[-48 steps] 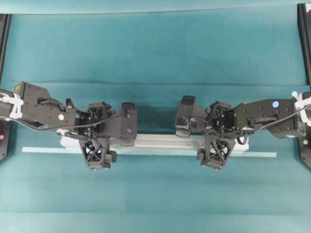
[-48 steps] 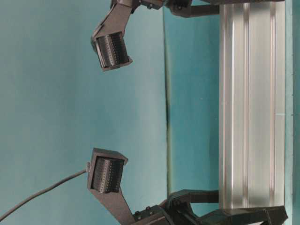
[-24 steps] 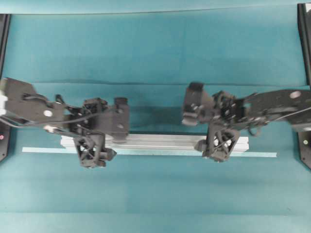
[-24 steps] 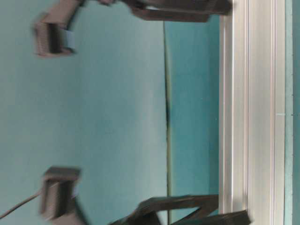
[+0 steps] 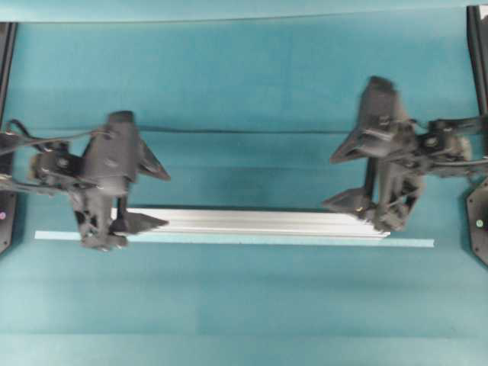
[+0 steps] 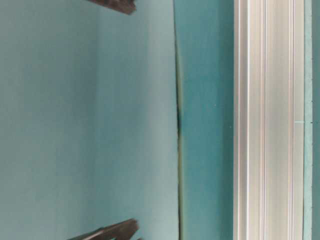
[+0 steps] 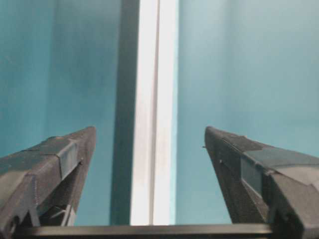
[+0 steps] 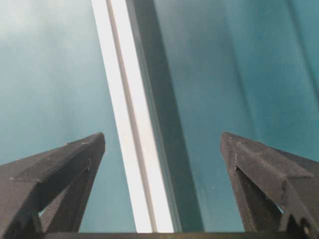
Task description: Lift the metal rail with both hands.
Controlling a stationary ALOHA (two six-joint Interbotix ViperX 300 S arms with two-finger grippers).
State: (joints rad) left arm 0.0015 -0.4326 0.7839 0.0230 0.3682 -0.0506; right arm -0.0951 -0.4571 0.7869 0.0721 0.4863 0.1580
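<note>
Left gripper [image 5: 149,197]: fingers [image 7: 65,159] spread wide, nothing between them, nothing held. In the left wrist view the rail [image 5: 255,223] runs up the gap between the 2 fingers without touching either.

Right gripper [image 5: 343,179]: fingers [image 8: 259,169] likewise at full spread, holding nothing; the rail shows in the gap, clear of both.

Change since 1 s ago: both grippers then straddled the rail a little in from its ends, fingers low on either side of it. Now both arms have pulled back outward, the left one sitting over the rail's left end, the right one over its right end. In the table-level view only 2 dark finger tips remain at the frame edges.

Rail: flat on the teal mat [image 5: 244,305], unmoved, lying just behind and along the tape strip [image 5: 412,243].
</note>
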